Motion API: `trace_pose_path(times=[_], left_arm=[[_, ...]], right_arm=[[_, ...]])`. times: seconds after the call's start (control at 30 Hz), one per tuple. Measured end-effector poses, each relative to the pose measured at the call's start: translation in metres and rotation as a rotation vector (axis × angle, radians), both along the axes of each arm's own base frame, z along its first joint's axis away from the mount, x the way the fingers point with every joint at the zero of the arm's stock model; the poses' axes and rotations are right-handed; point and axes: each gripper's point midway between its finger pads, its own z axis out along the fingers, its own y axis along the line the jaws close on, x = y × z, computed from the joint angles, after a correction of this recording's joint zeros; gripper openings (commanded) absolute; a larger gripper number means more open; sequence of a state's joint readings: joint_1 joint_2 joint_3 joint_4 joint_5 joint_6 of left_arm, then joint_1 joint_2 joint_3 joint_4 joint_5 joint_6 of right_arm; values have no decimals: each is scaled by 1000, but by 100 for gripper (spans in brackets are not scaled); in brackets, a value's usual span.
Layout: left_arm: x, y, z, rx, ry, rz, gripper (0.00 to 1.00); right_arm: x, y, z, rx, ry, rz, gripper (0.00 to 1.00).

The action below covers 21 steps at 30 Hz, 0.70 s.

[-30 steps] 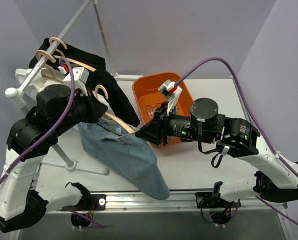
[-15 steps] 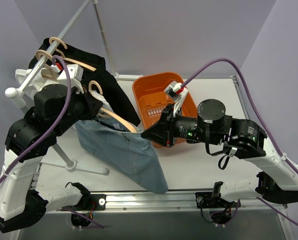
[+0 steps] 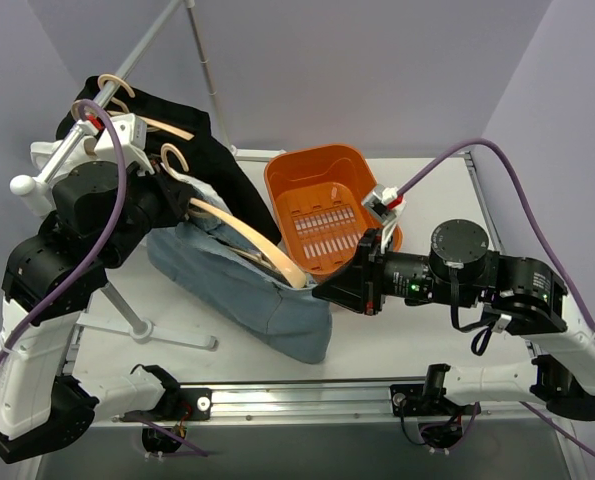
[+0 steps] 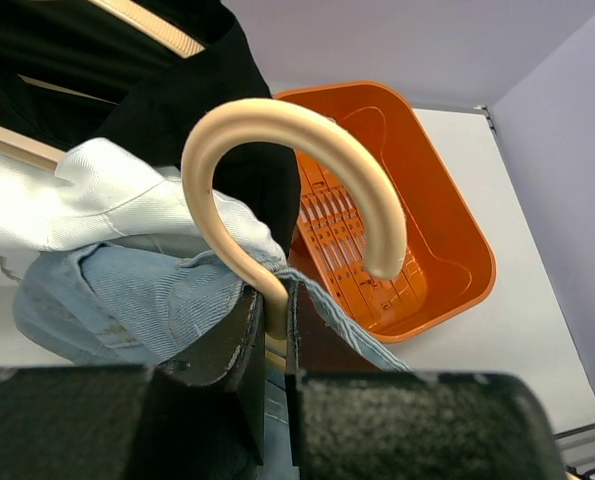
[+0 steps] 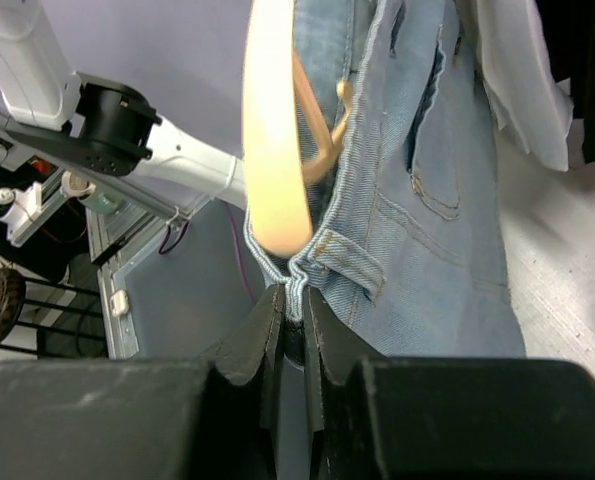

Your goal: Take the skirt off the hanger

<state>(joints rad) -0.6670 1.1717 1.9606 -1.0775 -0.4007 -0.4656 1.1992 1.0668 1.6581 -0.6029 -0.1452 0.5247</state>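
Denim waistband of the skirt (image 3: 247, 290) is pinched in your right end effector (image 5: 292, 322), just under the blurred hanger (image 5: 275, 150); your left end effector (image 4: 274, 310) clamps the hanger's neck.

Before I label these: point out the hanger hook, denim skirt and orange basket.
hanger hook (image 4: 277, 110), left wrist view, top of curve.
denim skirt (image 3: 257, 300), top external view, mid cloth.
orange basket (image 3: 289, 190), top external view, left wall.

Plain lavender walls (image 3: 377, 70) across the top of the frame, evenly lit. White table (image 3: 227, 362) below, metal rail (image 3: 307, 398) along the bottom edge.
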Motion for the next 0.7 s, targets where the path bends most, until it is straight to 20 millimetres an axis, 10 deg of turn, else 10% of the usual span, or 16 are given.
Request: trace_pose_path(times=[0.53, 0.7], left_arm=[[-1, -9, 23, -101, -22, -19, 2], [-16, -24, 30, -209, 4, -104, 2]], right_arm=[[-8, -10, -28, -31, 55, 5, 0], [1, 13, -29, -33, 47, 7, 0]])
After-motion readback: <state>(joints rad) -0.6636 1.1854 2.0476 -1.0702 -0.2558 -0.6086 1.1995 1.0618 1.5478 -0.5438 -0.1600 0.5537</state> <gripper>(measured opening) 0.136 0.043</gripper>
